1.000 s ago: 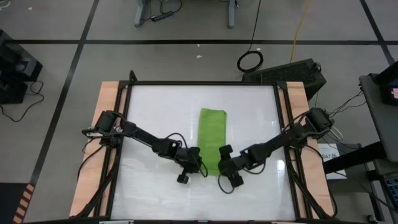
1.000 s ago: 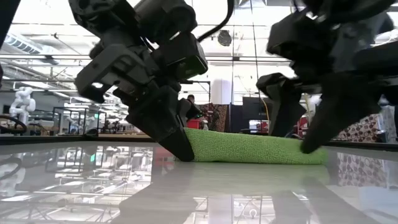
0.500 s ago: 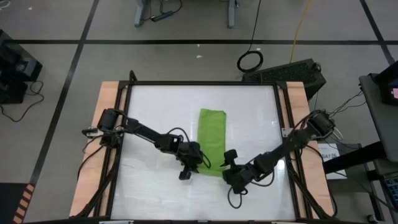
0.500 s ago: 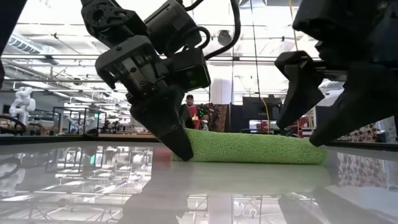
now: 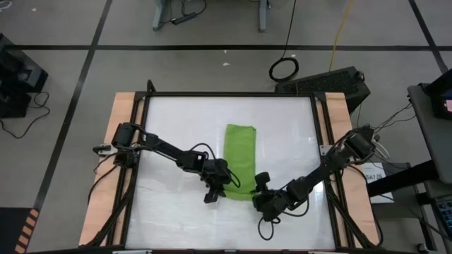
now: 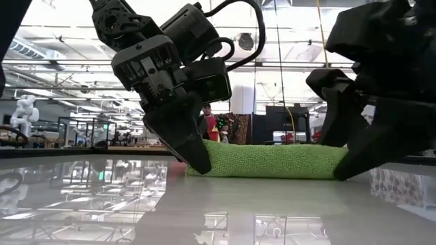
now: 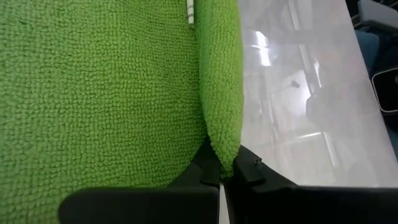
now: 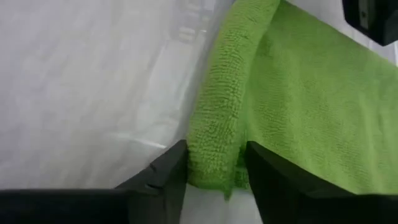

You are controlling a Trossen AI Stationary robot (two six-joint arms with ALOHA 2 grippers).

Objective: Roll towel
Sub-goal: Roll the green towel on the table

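Left hand [image 7: 219, 177] was clamped on the towel [image 5: 240, 156] near corner; right hand [image 8: 214, 167] straddled the opposite corner, fingers apart. Recommended: close fully, then lift both corners evenly.

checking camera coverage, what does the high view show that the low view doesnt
Only the high view: the whole white table with its wooden side rails, the towel as a long folded strip running away from the grippers, both arms from base to wrist, and the floor with a cable coil.

Only the low view: the towel's near edge thick and resting on the table, and the room behind with a person.

Both: the left gripper shut on the towel's near corner, and the right gripper at the other near corner.
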